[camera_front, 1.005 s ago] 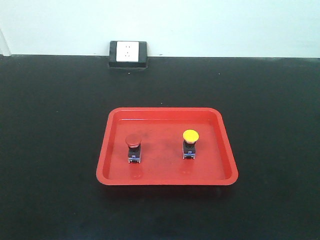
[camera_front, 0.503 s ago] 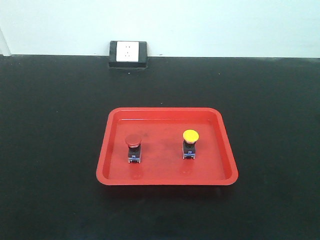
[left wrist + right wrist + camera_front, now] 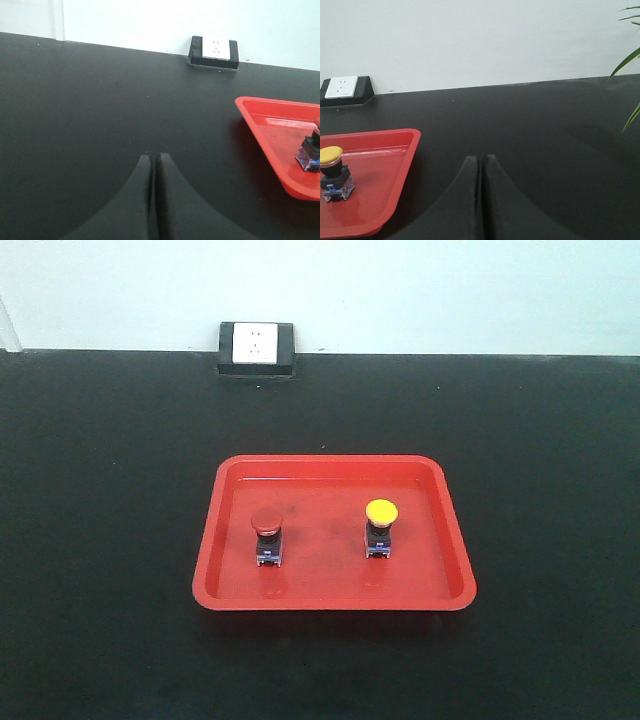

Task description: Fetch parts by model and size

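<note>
Push-button switches, two in number, stand upright inside a shallow red tray (image 3: 333, 598) on a black table (image 3: 110, 490). The red-capped switch (image 3: 267, 536) occupies the tray's left half and the yellow-capped switch (image 3: 380, 527) its right half; the two are well apart, and neither touches the raised rim.

Left gripper (image 3: 153, 167): fingers pressed together, holding nothing, poised over bare tabletop. The tray's left rim lies off to this claw's right, with a broad strip of open black surface between them. The red-capped switch appears only partly, cut by the right edge of the left wrist view, just inside that rim. Ahead of the claw the table runs unobstructed to the wall (image 3: 150, 20).

Right gripper (image 3: 482, 167): fingers likewise closed on each other and empty, over bare tabletop. The tray's right rim lies to this claw's left, with a narrower band of table between. The yellow-capped switch sits beyond that rim, further left, near the edge of the right wrist view. To the claw's right and ahead the surface is open as far as the wall; green plant leaves (image 3: 627, 65) enter at the far right edge.

A wall socket (image 3: 256, 348) in a black housing sits at the table's rear edge, behind the tray and slightly to its left. Open table surrounds the tray on all four sides.
</note>
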